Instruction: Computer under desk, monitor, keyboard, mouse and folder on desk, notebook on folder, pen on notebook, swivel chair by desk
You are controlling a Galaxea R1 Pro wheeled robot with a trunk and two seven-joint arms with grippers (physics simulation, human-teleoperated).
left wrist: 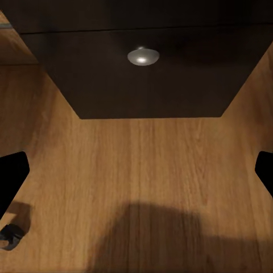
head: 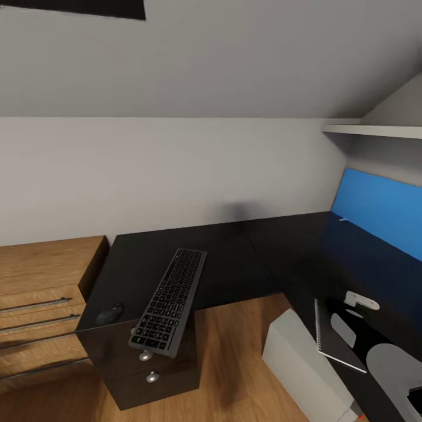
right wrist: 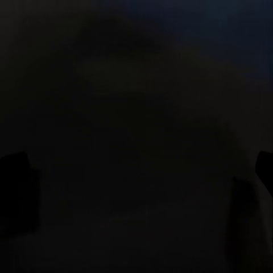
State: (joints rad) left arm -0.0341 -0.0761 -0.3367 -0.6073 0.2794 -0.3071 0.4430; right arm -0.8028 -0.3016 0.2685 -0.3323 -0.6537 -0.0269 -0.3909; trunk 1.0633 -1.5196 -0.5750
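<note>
The left tool (left wrist: 136, 170) is wide open and holds nothing; it hangs over the wood floor (left wrist: 142, 165), facing a dark drawer with a round knob (left wrist: 143, 56). The right tool (right wrist: 136, 170) looks open too, in the dark. The keyboard (head: 170, 302) and mouse (head: 109, 313) lie on the black desk (head: 234, 264). A notebook (head: 337, 340) lies near the blue monitor (head: 381, 211).

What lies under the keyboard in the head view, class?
The keyboard lies on the black desk, its near end jutting past the front edge above the drawer knobs. A mouse sits beside it. The desk surface directly beneath the keyboard is covered.
</note>
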